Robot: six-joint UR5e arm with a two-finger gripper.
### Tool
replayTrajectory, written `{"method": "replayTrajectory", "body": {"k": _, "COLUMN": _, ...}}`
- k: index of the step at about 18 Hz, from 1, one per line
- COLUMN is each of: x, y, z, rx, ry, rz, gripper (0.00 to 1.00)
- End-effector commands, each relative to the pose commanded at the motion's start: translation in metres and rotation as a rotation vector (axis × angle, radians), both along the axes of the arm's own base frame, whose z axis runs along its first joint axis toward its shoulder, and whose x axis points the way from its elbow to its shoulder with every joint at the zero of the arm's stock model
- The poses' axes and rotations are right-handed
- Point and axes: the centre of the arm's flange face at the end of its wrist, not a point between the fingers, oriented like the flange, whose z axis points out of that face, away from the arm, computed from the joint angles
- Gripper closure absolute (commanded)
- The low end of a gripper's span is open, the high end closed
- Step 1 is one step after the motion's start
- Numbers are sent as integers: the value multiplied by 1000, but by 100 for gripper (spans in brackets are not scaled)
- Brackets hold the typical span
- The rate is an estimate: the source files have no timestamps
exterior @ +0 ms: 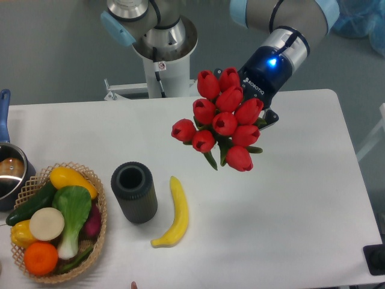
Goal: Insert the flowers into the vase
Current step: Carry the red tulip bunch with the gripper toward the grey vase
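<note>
The bunch of about 10 closed red tulip buds with short green leaves (224, 124) hangs in the air above the white table (289, 205), up and to the right of the small dark grey-black cylindrical vase (133, 192), well apart from it. The two-finger gripper (260, 117) sits behind the blooms; its jaws are hidden, though it evidently carries the bunch. A curved yellow banana (174, 214) lies just beside the vase. To insert well, the arm should centre the stems over the round mouth, bring them vertical, then lower slowly.
</note>
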Motion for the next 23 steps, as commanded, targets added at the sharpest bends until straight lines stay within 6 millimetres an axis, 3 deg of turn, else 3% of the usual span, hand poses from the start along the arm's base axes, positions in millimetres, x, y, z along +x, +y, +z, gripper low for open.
{"method": "replayTrajectory", "body": {"k": 12, "x": 3, "y": 1, "z": -2, "rx": -1, "ry": -6, "rz": -3, "gripper": 58}}
{"method": "replayTrajectory", "body": {"k": 20, "x": 25, "y": 31, "z": 1, "rx": 9, "ry": 19, "rz": -72, "gripper": 58}}
{"method": "replayTrajectory", "body": {"k": 23, "x": 23, "y": 35, "z": -4, "rx": 15, "ry": 35, "rz": -77, "gripper": 58}}
